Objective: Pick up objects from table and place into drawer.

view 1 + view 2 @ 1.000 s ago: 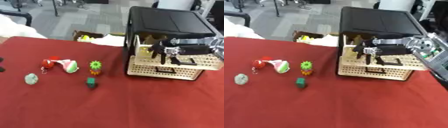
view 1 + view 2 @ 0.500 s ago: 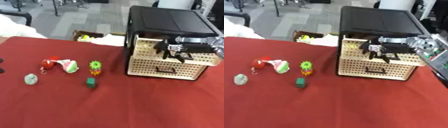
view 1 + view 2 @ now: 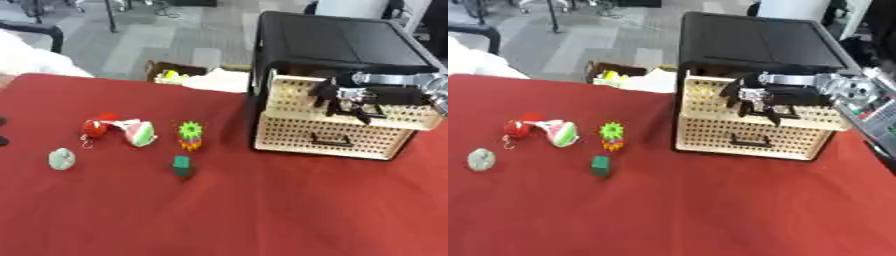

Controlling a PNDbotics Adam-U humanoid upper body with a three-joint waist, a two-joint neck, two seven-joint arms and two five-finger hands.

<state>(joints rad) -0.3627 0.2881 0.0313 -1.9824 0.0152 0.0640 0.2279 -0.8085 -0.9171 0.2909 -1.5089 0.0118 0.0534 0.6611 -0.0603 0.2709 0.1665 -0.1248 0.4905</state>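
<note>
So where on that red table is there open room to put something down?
The whole near strip of the red table is bare, and so is the stretch between the green block and the drawer unit. It is crowded at the left, round the red-and-green toy, the green gear and the pale oval, and at the upper drawer, where the right hand reaches.

Our right arm (image 3: 846, 90) comes in from the right side and reaches level across the front of the black drawer cabinet (image 3: 337, 47). Our right hand (image 3: 346, 97) sits at the cabinet's upper cream drawer (image 3: 297, 95), palm toward the drawer front, its dark fingers pointing down over the drawer's top edge. Those fingers are partly open. Our left hand shows only its dark fingertips, at the left edge.
</note>
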